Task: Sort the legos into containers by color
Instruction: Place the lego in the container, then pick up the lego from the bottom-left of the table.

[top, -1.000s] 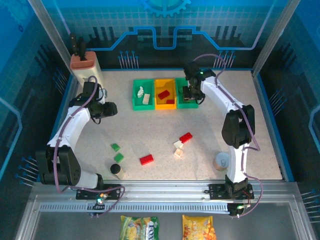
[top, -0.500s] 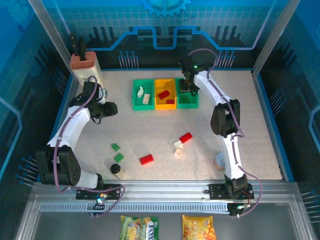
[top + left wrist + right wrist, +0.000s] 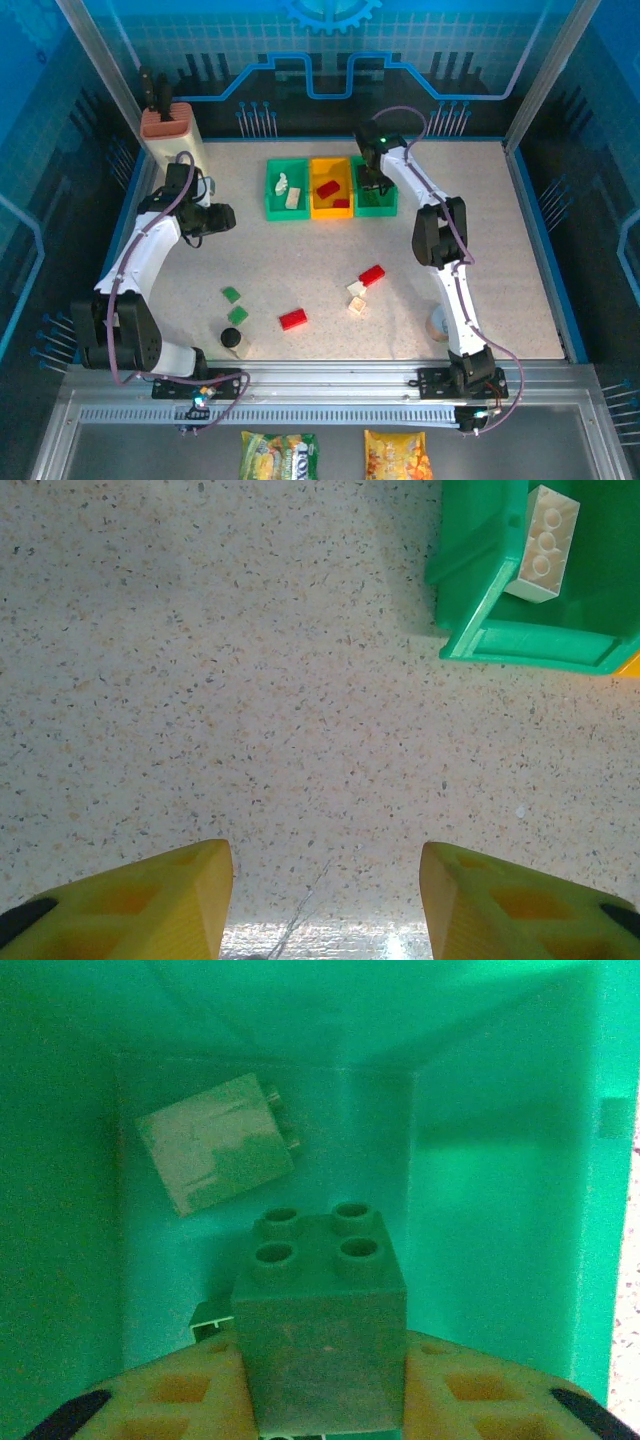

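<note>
Containers [image 3: 330, 214] line upper centre, top view. Right gripper [image 3: 320, 1390] over right green bin [image 3: 500, 1160], clenched on green lego [image 3: 320, 1340]. Left gripper [image 3: 325, 895] released, empty, middle left, near left green bin [image 3: 520, 645]. Loose legos [image 3: 293, 319], red, green, cream, scattered lower centre.

Row of three bins, upper centre of counter [image 3: 300, 255]: left bin [image 3: 270, 195], middle bin [image 3: 320, 207], right bin [image 3: 378, 207], side by side. Two bricks [image 3: 293, 198] in left bin, two further bricks [image 3: 327, 188] in middle bin. Inside right bin: right tool [image 3: 320, 1392], held brick [image 3: 320, 1335] between its fingers; second brick [image 3: 215, 1155] on bin floor beyond, toward upper left. Left of row: left tool [image 3: 325, 892] over bare counter. Upper left: knife block [image 3: 168, 125]. Lower centre: loose bricks [image 3: 293, 319] scattered; jar [image 3: 231, 338] at their lower left.
</note>
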Controlling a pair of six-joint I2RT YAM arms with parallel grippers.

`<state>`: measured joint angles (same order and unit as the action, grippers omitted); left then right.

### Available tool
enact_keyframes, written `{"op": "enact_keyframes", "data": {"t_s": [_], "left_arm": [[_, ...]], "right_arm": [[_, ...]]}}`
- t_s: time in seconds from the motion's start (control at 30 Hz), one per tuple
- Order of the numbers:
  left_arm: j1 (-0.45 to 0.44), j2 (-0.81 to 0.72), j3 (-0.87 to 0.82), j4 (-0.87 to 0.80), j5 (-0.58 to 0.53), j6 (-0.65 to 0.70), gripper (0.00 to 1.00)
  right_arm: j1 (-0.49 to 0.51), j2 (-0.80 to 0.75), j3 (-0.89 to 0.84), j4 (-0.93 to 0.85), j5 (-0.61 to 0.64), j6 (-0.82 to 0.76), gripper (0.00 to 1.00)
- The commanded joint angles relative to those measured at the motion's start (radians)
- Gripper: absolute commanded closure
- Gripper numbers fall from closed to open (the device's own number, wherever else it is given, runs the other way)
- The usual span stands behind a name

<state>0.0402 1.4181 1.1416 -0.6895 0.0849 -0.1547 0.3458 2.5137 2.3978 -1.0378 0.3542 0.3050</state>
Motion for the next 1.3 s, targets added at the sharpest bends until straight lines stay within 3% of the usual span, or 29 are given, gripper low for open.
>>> {"op": "enact_keyframes", "data": {"t_s": [0.0,0.23,0.7,0.87,1.27], "left_arm": [[0.01,-0.018,-0.014,0.01,0.024,0.012,0.46],[0.012,-0.016,-0.013,0.01,0.028,0.012,0.46],[0.012,-0.007,-0.013,0.003,0.051,0.007,0.46],[0.005,0.009,-0.01,-0.03,0.057,-0.008,0.46],[-0.062,-0.026,-0.014,-0.177,-0.047,-0.115,0.46]], "right_arm": [[-0.01,0.023,0.039,0.009,0.038,-0.012,0.6],[0.0,-0.005,0.053,0.011,0.07,-0.026,0.49],[0.025,-0.126,0.018,-0.03,0.054,-0.023,0.48],[0.034,-0.218,-0.077,-0.014,0.004,0.007,0.48],[0.048,-0.449,-0.399,0.093,-0.078,0.052,0.48]]}}
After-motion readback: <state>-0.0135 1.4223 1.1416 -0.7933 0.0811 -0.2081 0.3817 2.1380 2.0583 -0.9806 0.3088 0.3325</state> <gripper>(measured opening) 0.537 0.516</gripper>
